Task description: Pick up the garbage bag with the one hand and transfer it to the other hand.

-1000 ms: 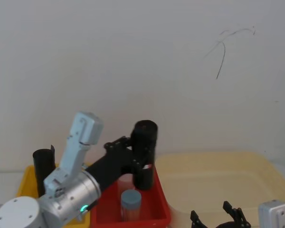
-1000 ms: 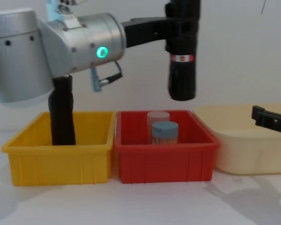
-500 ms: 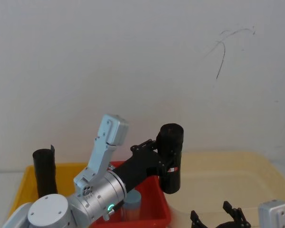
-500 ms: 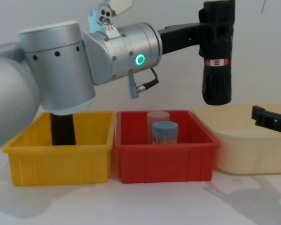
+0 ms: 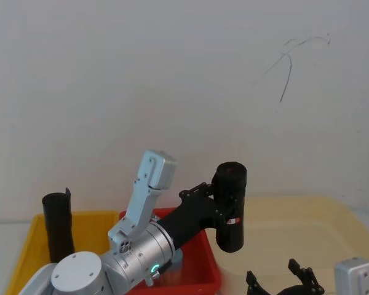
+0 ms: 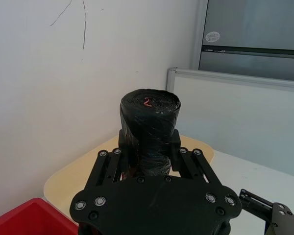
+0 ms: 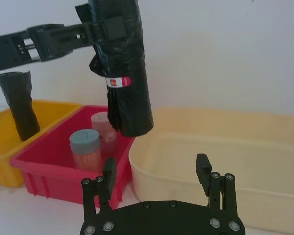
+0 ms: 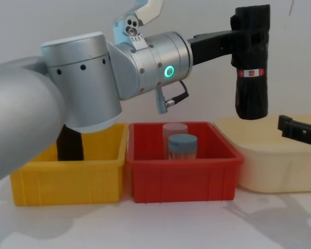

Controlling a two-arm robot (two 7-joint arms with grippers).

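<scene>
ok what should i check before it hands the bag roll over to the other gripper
1. Grip: left gripper shut on the garbage bag: ok.
2. Pose: bag upright, lower end free below the grip: ok.
3. Receiver: right gripper open: ok.
4. Alignment: right gripper at the bag: not ok, it sits lower and apart from it, by the cream tub.
5. Clearance: bag touches neither the red bin nor its jars: ok.
</scene>
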